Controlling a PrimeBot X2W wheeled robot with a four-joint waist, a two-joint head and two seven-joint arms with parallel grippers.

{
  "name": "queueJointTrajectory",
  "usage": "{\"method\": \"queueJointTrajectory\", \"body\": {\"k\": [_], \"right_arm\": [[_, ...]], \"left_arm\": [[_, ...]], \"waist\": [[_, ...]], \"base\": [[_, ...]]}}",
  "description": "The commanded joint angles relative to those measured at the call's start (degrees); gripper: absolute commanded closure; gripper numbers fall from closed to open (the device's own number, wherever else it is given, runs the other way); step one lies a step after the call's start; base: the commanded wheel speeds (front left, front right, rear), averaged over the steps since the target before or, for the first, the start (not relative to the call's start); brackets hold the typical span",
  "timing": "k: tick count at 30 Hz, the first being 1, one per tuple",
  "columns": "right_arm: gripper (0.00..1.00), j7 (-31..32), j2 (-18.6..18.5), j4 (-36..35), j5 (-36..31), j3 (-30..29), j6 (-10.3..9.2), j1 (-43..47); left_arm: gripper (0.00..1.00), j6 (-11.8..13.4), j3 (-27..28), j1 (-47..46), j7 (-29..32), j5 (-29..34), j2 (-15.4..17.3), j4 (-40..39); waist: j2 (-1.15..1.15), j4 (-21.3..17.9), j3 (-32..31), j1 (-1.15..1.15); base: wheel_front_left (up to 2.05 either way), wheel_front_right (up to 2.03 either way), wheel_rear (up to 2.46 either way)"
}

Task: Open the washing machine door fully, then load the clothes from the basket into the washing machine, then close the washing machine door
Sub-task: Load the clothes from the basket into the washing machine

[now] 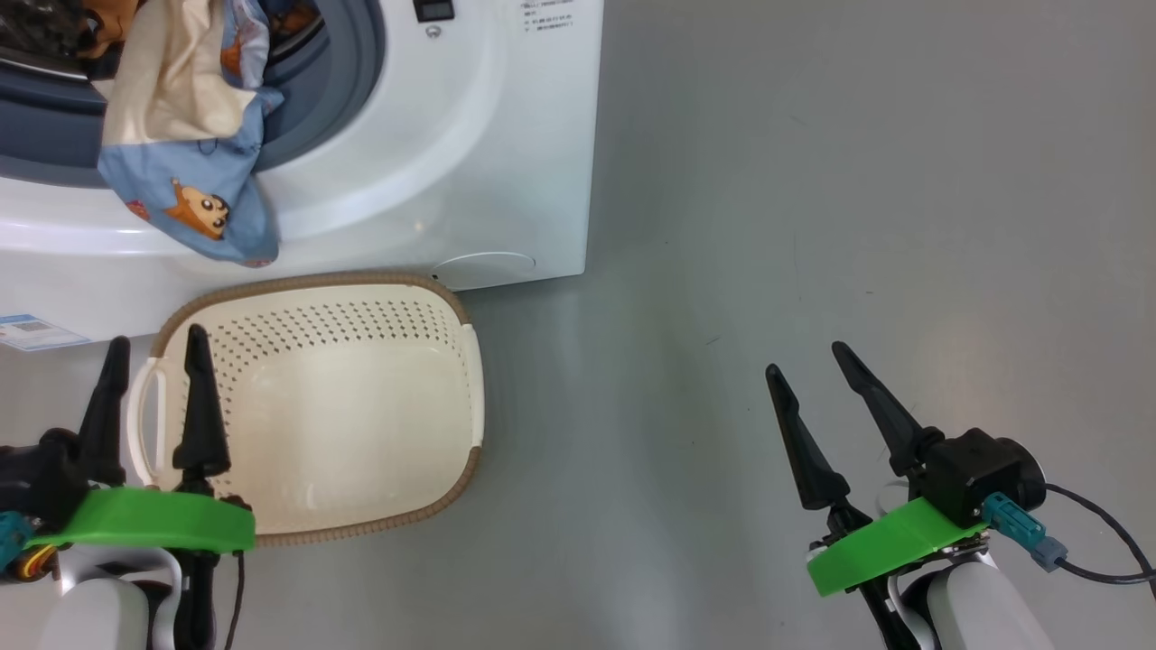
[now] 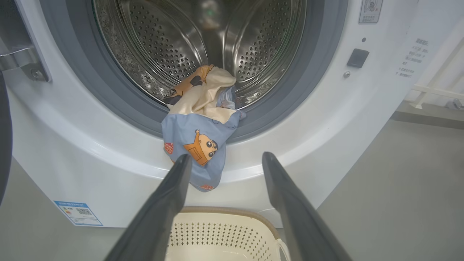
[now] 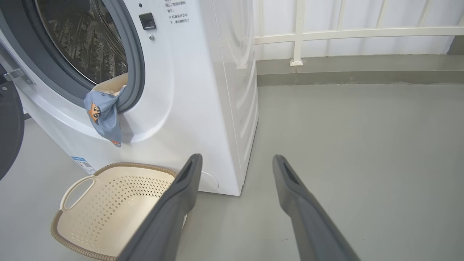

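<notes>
Just beyond the left gripper [image 2: 225,156], spread and empty, the clothes [image 2: 195,141] hang soft and light; their dangling blue fold suits pinching.

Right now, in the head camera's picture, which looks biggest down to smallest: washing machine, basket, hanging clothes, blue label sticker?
1. washing machine, even cut off by the picture's edge
2. basket
3. clothes
4. blue label sticker, partly cut off too
</notes>
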Motion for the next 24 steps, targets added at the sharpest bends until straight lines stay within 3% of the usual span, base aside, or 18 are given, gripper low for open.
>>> {"method": "queueJointTrajectory", "body": {"k": [1, 13, 20, 24], "right_arm": [[0.0, -0.27, 0.41, -1.21, 0.16, 1.34, 0.09, -0.29], [0.0, -0.27, 0.51, -1.22, 0.02, 1.46, 0.09, -0.62], [0.0, -0.27, 0.6, -1.53, 0.05, 2.1, 0.09, -1.35], [0.0, -0.27, 0.64, -1.56, 0.06, 2.38, 0.09, -2.0]], "left_arm": [[0.0, -0.39, 2.48, -0.6, -0.31, 0.99, 0.98, -0.83], [0.0, -1.36, 4.28, -1.5, -0.31, 1.15, -0.34, 0.73], [0.0, -1.62, 4.54, -4.13, -0.31, 0.63, 1.2, 3.61], [0.0, -1.69, 3.61, -8.39, 1.77, -0.05, 4.22, 6.79]], "waist": [[0.0, 0.02, 0.01, 0.0], [0.0, 0.0, 0.72, 0.0], [0.0, -0.95, 2.89, 0.0], [0.0, -1.6, 4.39, 0.0]], "base": [[0.0, 0.0, 0.0], [0.0, 0.0, 0.0], [0.0, 0.0, 0.0], [0.0, 0.0, 0.0]]}}
